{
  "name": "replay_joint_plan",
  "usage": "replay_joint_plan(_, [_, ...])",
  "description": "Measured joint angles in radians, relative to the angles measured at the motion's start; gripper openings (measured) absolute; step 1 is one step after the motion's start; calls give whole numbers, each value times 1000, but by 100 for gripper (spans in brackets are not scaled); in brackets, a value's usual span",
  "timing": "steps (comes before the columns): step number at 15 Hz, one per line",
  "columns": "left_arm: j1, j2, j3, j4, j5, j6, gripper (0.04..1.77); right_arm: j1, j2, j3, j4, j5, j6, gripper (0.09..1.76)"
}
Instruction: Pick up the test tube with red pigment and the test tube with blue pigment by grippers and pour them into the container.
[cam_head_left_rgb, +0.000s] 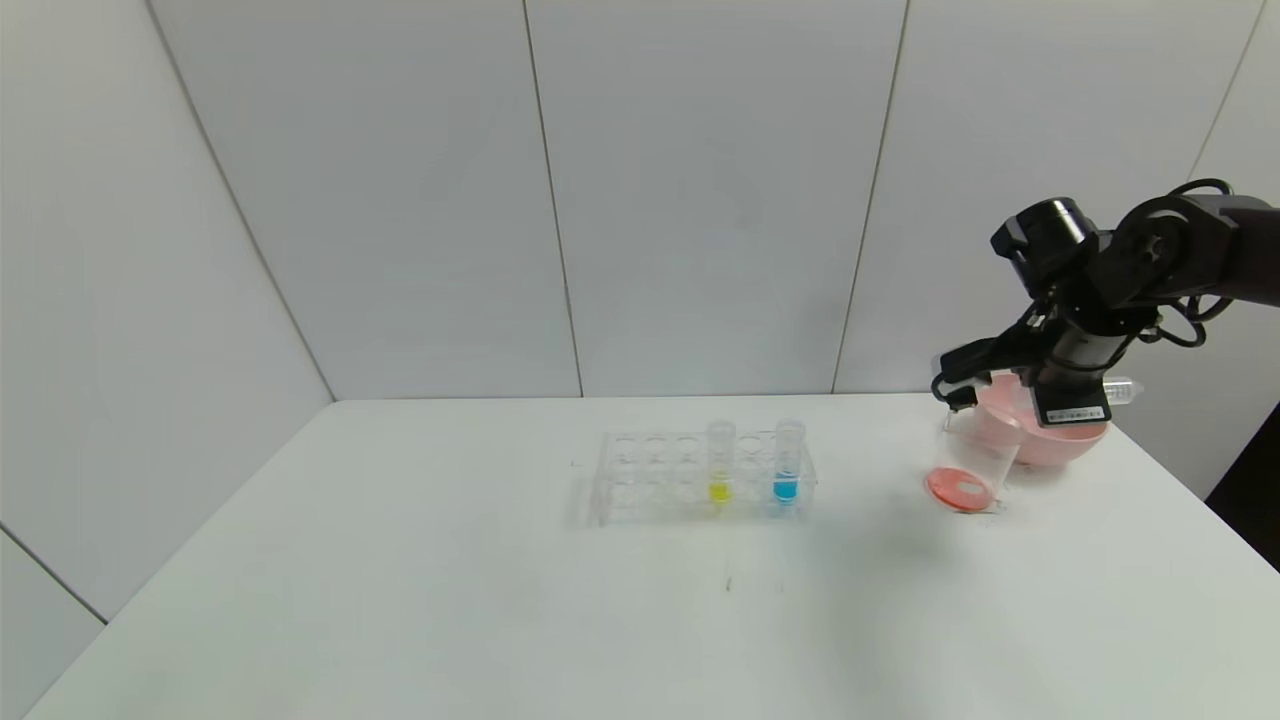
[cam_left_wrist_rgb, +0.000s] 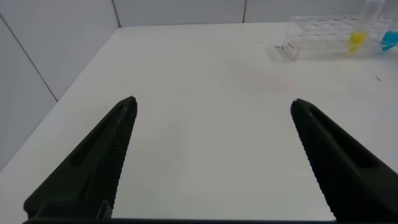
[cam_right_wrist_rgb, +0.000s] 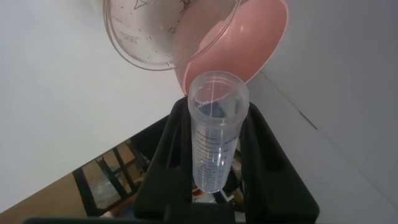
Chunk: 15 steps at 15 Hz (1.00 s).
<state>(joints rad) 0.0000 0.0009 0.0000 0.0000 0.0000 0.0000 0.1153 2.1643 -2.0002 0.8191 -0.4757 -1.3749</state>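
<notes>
My right gripper (cam_right_wrist_rgb: 216, 109) is shut on the test tube with red pigment (cam_right_wrist_rgb: 214, 134), which lies on its side and looks empty. Its mouth points at the rim of the clear container (cam_right_wrist_rgb: 155, 43). In the head view the right gripper (cam_head_left_rgb: 955, 385) hangs just above the container (cam_head_left_rgb: 985, 455), and orange-red liquid (cam_head_left_rgb: 958, 488) covers the container's bottom. The tube's closed end (cam_head_left_rgb: 1122, 390) sticks out behind the gripper. The test tube with blue pigment (cam_head_left_rgb: 787, 465) stands upright in the clear rack (cam_head_left_rgb: 650, 480). My left gripper (cam_left_wrist_rgb: 213, 102) is open over bare table, far from the rack (cam_left_wrist_rgb: 323, 40).
A tube with yellow liquid (cam_head_left_rgb: 719, 465) stands in the rack, left of the blue one. A pink bowl (cam_head_left_rgb: 1050, 440) sits right behind the container, under the right wrist. White walls enclose the table at the back and on the left.
</notes>
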Motion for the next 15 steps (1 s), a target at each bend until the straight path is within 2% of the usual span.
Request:
replay_joint_plan(10, [0,0,0,0,0,0,176,12,-1,0,-21,-12,9,51])
replay_joint_plan(12, [0,0,0,0,0,0,176,3,-13,0,-54,58,6,51])
replay_joint_plan(15, [0,0,0,0,0,0,176,-27,-31,0,-156,248,6,51])
